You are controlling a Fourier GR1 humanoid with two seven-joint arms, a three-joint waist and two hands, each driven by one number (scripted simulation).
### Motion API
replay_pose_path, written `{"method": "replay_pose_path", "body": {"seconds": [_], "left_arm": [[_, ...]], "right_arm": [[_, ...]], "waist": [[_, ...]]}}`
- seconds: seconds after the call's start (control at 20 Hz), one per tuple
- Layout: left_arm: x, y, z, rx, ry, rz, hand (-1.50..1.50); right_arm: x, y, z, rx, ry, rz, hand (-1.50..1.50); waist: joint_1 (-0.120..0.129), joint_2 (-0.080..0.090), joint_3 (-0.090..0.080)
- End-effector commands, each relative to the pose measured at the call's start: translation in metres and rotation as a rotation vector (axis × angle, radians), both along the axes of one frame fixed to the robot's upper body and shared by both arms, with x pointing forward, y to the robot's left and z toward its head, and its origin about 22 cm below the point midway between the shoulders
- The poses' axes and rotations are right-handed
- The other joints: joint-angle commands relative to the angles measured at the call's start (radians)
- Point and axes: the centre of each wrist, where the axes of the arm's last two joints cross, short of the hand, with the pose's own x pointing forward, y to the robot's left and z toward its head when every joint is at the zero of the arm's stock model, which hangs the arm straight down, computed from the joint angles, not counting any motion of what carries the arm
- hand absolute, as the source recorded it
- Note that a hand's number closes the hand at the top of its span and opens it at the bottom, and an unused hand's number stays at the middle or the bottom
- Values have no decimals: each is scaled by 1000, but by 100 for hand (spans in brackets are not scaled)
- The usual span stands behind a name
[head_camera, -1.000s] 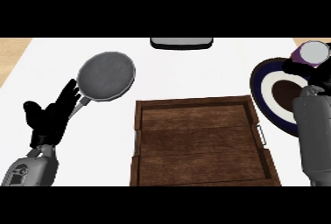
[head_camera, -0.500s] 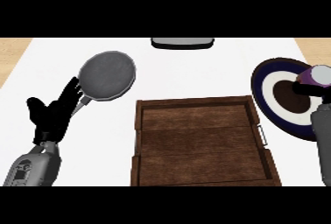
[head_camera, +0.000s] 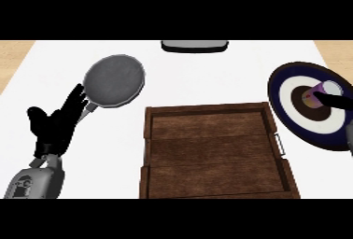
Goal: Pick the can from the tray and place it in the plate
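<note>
The can (head_camera: 322, 93), purple with a grey lid, sits tilted at the middle of the round plate (head_camera: 281, 86), which is navy with a white ring and lies at the right edge. Only a black sliver of my right hand (head_camera: 340, 100) shows, coming in from the right edge and touching the can. The brown wooden tray (head_camera: 207, 109) lies in the lower middle, with a small metal handle on its right side. My left hand (head_camera: 53, 125) rests open at the left, fingers up, well away from the tray.
A grey frying pan (head_camera: 114, 80) lies at the upper left, its handle running down toward my left hand. A dark grey object (head_camera: 194, 45) sits at the counter's far edge. Wooden floor shows beyond the counter's left and right corners.
The can has come down and left from the plate's far rim to its middle. My right forearm has slid right, almost out of view. The left hand has barely moved.
</note>
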Motion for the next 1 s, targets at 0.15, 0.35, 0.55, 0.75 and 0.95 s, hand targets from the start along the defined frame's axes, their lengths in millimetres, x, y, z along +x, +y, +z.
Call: {"method": "replay_pose_path", "body": {"seconds": [0.15,0.35,0.55,0.75,0.95], "left_arm": [[-4,2,-4,3,10,-1,0],[-11,17,-6,-3,4,25,0],[4,13,-12,-7,20,26,0],[-2,5,-10,7,5,15,0],[3,9,-15,-3,5,-2,0]], "right_arm": [[6,26,30,-47,-406,153,-150],[-16,24,48,96,-499,109,-150],[-11,15,57,358,-510,156,-150],[-52,-16,49,417,-554,198,-150],[-60,-35,29,367,-587,184,-150]], "waist": [[-16,-8,0],[-26,-12,-2],[-28,-5,-2],[-20,-5,-1],[-7,-1,-1]]}}
